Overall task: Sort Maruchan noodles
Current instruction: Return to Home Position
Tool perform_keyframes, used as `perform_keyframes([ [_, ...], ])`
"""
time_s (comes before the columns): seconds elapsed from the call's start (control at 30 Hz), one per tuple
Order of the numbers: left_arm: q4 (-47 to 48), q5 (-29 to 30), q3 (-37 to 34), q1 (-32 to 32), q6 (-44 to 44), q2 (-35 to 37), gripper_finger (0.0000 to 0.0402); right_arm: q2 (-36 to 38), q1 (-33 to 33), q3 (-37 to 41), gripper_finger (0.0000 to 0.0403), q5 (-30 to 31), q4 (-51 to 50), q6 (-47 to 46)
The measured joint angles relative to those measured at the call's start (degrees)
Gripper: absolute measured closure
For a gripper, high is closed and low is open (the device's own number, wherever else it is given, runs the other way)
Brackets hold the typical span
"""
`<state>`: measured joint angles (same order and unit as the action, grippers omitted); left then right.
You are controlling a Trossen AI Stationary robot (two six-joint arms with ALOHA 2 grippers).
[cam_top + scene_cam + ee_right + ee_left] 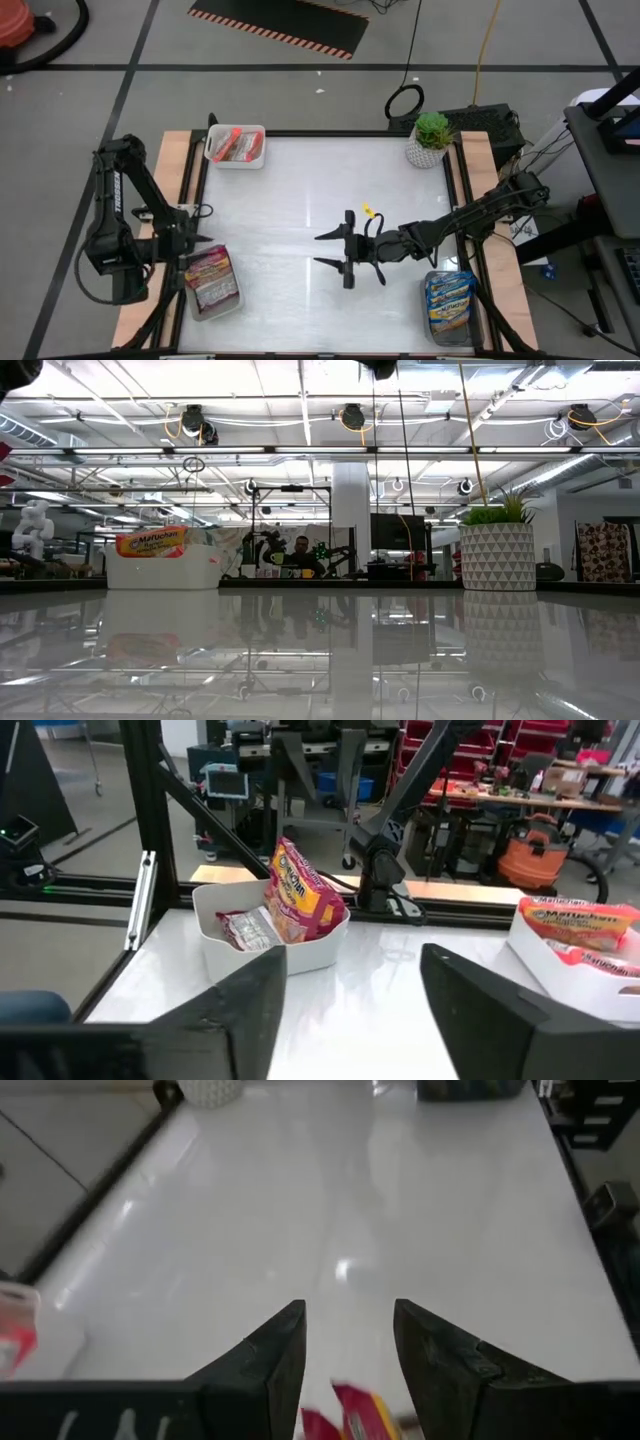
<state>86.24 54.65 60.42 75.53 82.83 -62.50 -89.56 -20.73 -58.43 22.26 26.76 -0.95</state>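
Maruchan noodle packets lie in three bins. Dark red packets (pixel 209 276) fill the near-left bin, and one stands tilted against its wall (pixel 300 898). Orange-red packets (pixel 236 145) are in the far-left bin, blue ones (pixel 449 297) in the near-right bin. My left gripper (pixel 205 240) hovers open at the far edge of the near-left bin; a red-and-yellow packet corner (pixel 352 1415) shows below its fingers (pixel 348 1305). My right gripper (pixel 320 250) is open and empty over the table's middle, pointing left (pixel 352 955).
A potted plant (pixel 430 140) in a white patterned pot (pixel 497 556) stands at the far right corner. The white tabletop (pixel 300 190) between the bins is bare and glossy. The far-left bin with its orange packet (pixel 150 544) shows in the low view.
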Motion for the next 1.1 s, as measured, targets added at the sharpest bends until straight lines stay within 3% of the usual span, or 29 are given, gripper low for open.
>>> perform_keyframes([
  [0.2,-5.81,1.81,0.0,-4.45,-11.83,0.0,0.025,0.0,0.04,0.02,0.0249,0.02,1.21,2.63],
  [0.4,-12.51,4.56,0.0,-8.65,-23.96,0.0,0.0313,0.0,0.04,0.02,0.033,-0.05,1.73,5.93],
  [0.57,-18.92,13.18,-1.88,-11.8,-31.66,0.0,0.034,0.0,0.09,0.02,0.0392,-8.04,1.84,9.44],
  [0.8,-27.11,13.53,-5.52,-15.45,-39.72,0.27,0.0341,0.0,0.15,0.02,0.0393,-8.88,1.41,11.79],
  [0.93,-40.4,10.38,-8.51,-18.27,-51.75,1.1,0.0341,0.0,0.11,0.04,0.0401,-8.94,0.85,13.88],
  [1.1,-63.68,-3.82,-13.07,-23.52,-72.39,2.91,0.0341,0.0,0.14,0.04,0.0402,-8.92,0.56,14.85],
])
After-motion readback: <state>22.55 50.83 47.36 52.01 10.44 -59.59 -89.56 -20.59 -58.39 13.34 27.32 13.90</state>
